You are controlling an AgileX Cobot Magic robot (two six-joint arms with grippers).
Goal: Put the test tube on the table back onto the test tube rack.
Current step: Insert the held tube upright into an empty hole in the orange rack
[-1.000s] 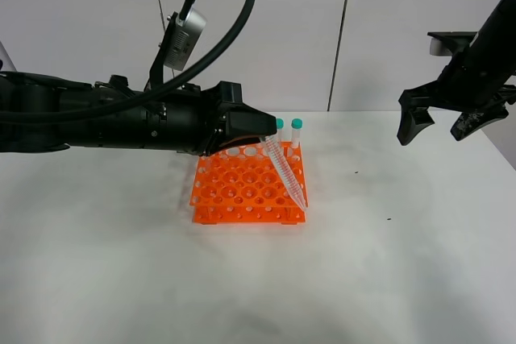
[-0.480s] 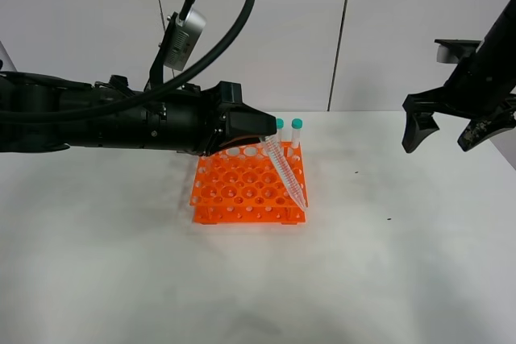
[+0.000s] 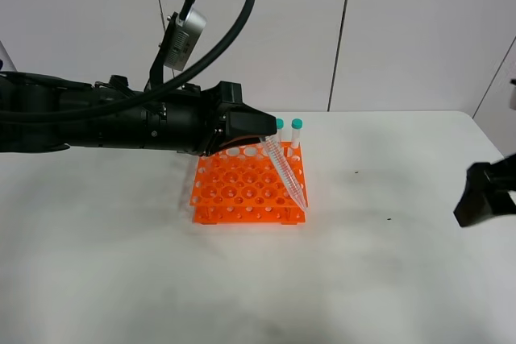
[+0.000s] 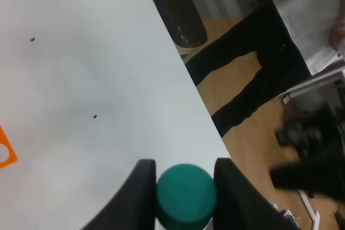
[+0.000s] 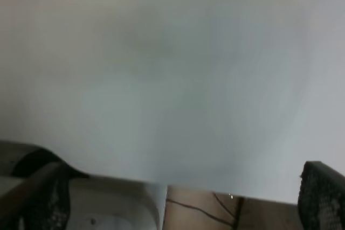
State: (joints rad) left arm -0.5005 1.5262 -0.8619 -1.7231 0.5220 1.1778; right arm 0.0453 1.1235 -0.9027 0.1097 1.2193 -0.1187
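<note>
My left gripper (image 3: 264, 136) pinches the test tube (image 3: 285, 171) by its teal cap (image 4: 186, 196), tip slanting toward five o'clock over the test tube rack (image 3: 234, 191). I judge it light, stiff and slick, so the cap hold suits. My right gripper (image 5: 183, 192) hangs spread and empty.

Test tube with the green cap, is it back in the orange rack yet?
Not yet. Done: the slim clear plastic test tube is off the white table, its teal screw cap pinched in the shut left tool. In hand: it hangs tilted over the orange plastic rack, tip down near a front corner hole. Left: straighten it, lower it into a hole and let go.
</note>
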